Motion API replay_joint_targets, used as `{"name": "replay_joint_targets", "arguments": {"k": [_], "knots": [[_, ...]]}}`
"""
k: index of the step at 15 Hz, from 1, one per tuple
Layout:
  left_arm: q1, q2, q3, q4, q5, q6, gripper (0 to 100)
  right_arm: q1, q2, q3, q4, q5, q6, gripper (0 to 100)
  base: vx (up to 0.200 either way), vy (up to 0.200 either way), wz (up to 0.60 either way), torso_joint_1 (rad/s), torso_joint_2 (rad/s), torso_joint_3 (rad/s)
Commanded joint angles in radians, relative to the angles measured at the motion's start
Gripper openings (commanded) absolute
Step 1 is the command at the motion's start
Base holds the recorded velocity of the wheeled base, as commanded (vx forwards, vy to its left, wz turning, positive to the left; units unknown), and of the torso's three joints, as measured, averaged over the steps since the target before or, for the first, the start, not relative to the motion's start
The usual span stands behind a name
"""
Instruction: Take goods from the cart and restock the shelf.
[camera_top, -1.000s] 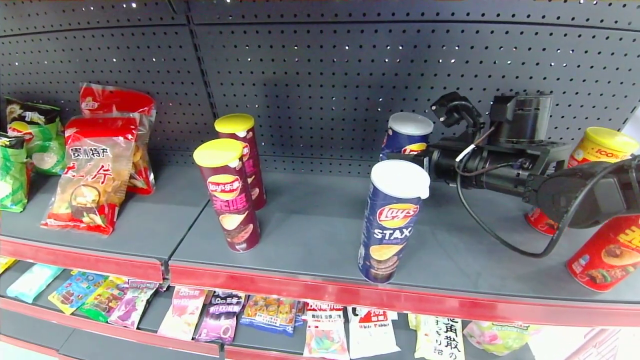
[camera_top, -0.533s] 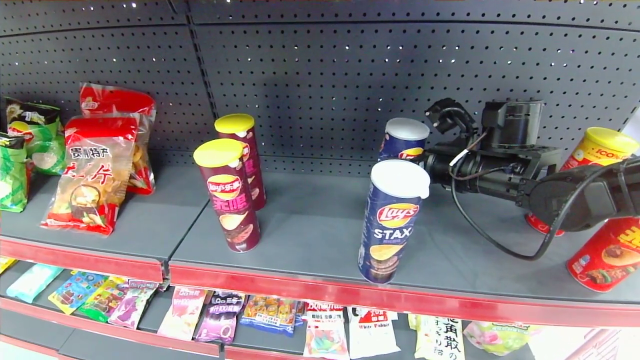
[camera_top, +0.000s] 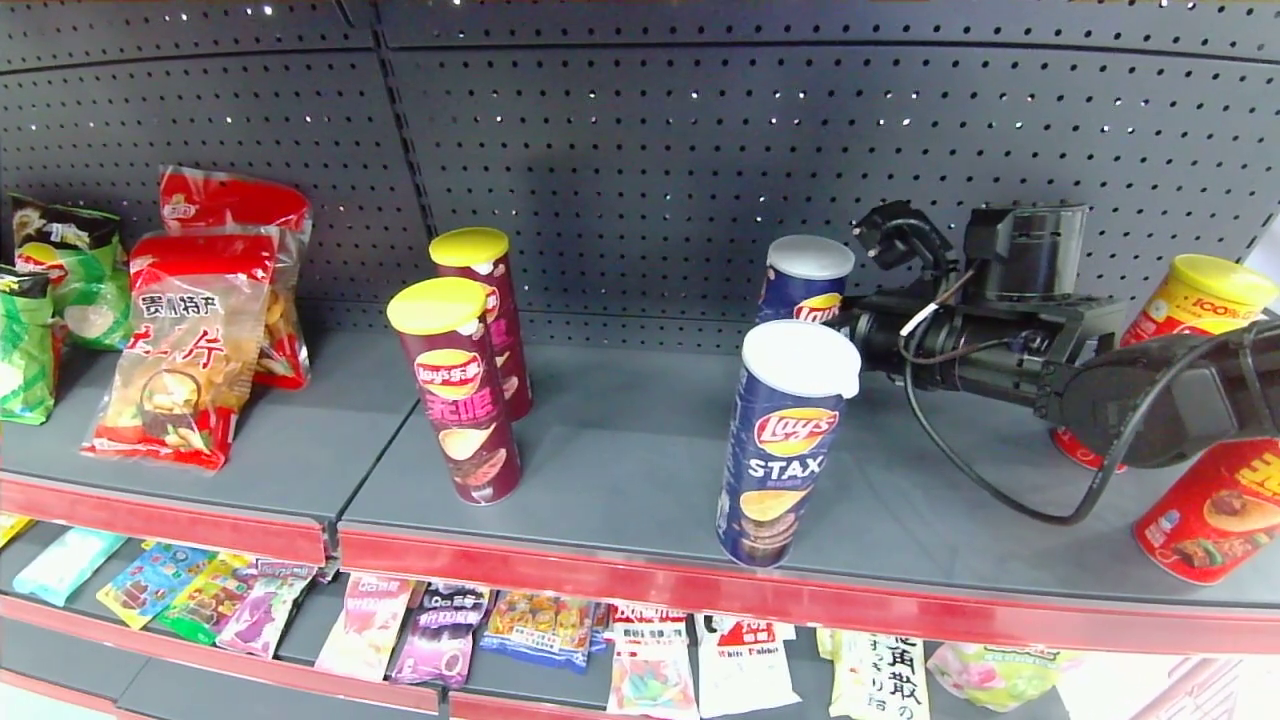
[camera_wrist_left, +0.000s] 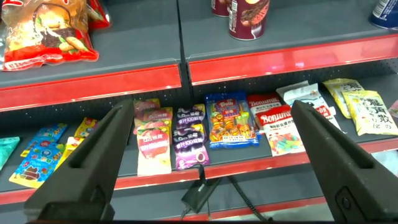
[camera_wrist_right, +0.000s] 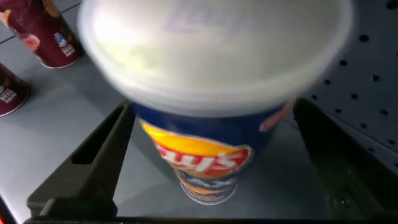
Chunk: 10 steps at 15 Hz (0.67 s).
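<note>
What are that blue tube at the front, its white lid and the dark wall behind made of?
Front blue tube: probably cardboard under a printed, slightly glossy wrap, judging by its straight, rigid sides.
White lid: likely plastic, smooth and matte, with a lip overhanging the tube.
Back wall: looks like painted sheet metal, matte dark grey, punched with regular rows of holes.

Right end effector (camera_wrist_right: 211, 109) outstretched, level, fingers (camera_wrist_right: 93, 168) apart; left end effector (camera_wrist_left: 211, 106) likewise spread wide.
</note>
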Motion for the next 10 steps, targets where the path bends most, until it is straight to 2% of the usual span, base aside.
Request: {"name": "replay_joint_targets", "arguments": {"k": [1,10], "knots": [[0.000,0.003,0.000,0.000,0.001,0.000,100,0.001,-0.035,0.017,0.000,-0.007,0.000,100,0.000,0.000,0.00,0.000,0.00,0.000],[-0.002,0.006,-0.002,0.000,-0.009,-0.002,100,-0.062,-0.216,0.205,0.000,-0.050,0.029,100,0.000,0.000,0.00,0.000,0.00,0.000]]}}
